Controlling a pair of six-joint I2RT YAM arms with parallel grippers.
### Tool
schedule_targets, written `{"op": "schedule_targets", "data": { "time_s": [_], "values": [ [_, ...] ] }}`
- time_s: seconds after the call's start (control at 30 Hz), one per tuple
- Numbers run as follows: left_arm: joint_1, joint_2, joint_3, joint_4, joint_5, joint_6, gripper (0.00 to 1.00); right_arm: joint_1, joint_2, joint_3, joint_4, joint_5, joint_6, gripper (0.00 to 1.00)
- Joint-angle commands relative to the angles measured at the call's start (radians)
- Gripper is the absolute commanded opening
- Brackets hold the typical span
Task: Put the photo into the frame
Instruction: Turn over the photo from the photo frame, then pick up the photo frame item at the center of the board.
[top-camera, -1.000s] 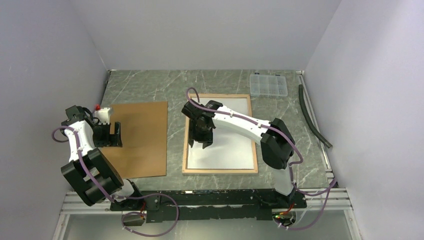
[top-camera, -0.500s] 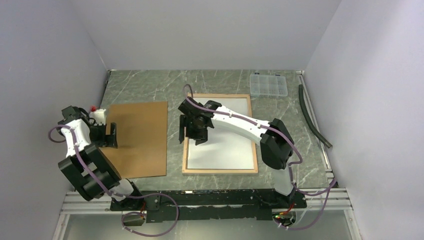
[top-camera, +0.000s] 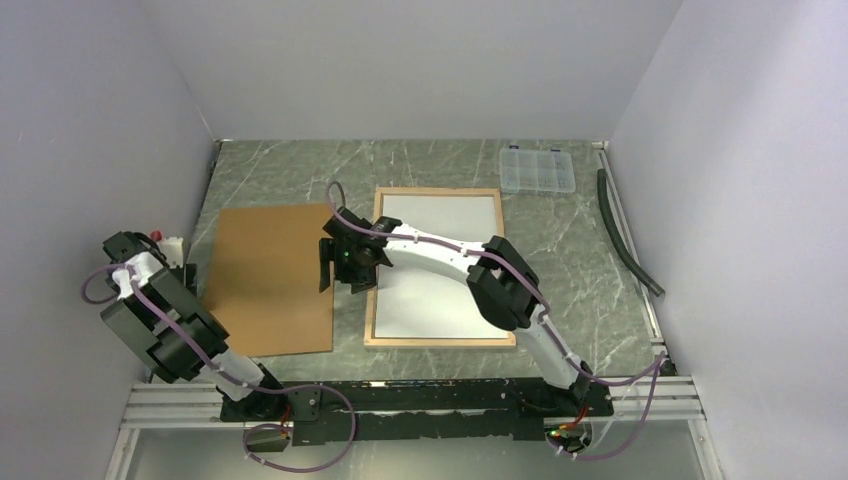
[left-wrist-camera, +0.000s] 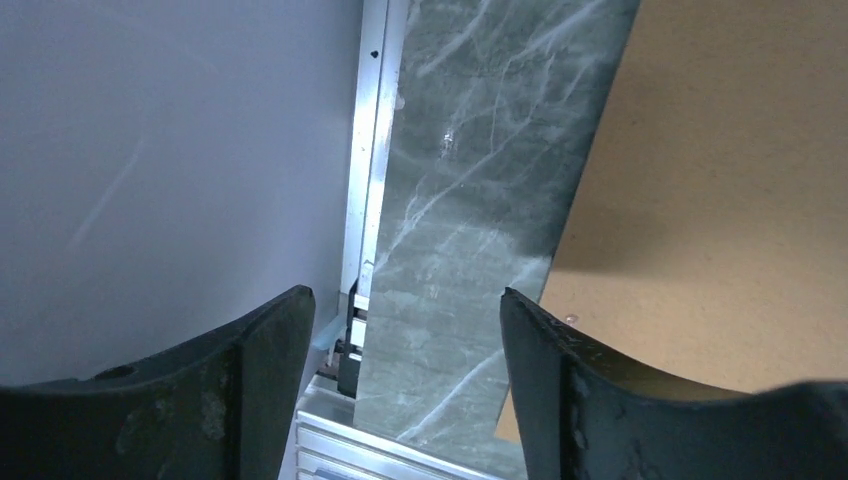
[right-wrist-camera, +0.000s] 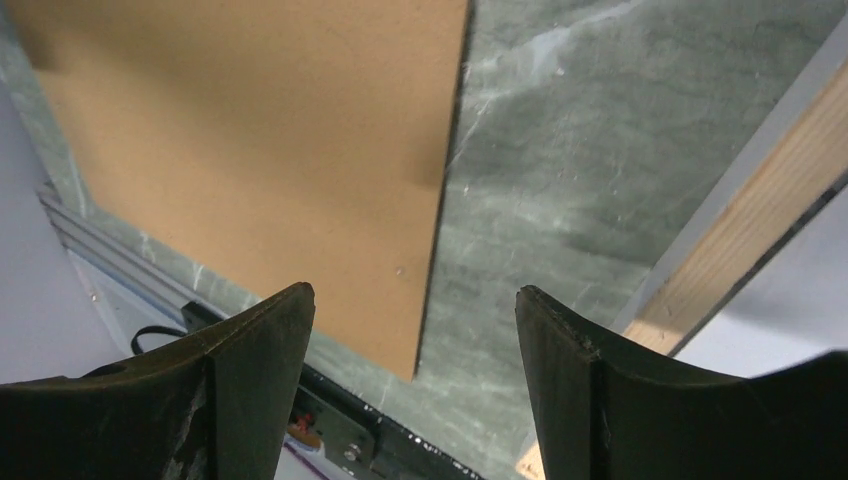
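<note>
My right tool hangs wide and empty between the brown board and the frame; my left tool is wide too. The photo lies white-side-up inside the frame. Dragging that board across could knock it crooked.

**Tally of the surface**

One frame, one photo, one brown backing panel, one clear compartment box and one dark hose on one marbled surface. Two grippers: left gripper, right gripper.
</note>
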Motion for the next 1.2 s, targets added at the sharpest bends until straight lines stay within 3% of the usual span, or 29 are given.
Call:
{"op": "schedule_targets", "data": {
  "time_s": [0.0,0.27,0.57,1.17],
  "values": [
    [0.003,0.029,-0.048,0.150,-0.066,0.013,0.70,-0.004,0.022,0.028,0.086,-0.017,0.002,0.78],
    [-0.033,0.048,-0.122,0.172,-0.039,0.016,0.56,-0.003,0.052,-0.035,0.169,-0.038,0.056,0.79],
    [-0.096,0.081,-0.139,0.027,0.092,0.013,0.30,-0.004,0.064,-0.050,0.165,-0.008,0.095,0.79],
    [-0.192,0.127,-0.130,-0.082,0.201,0.017,0.24,-0.016,0.091,-0.054,0.187,-0.009,0.148,0.80]
  ]
}}
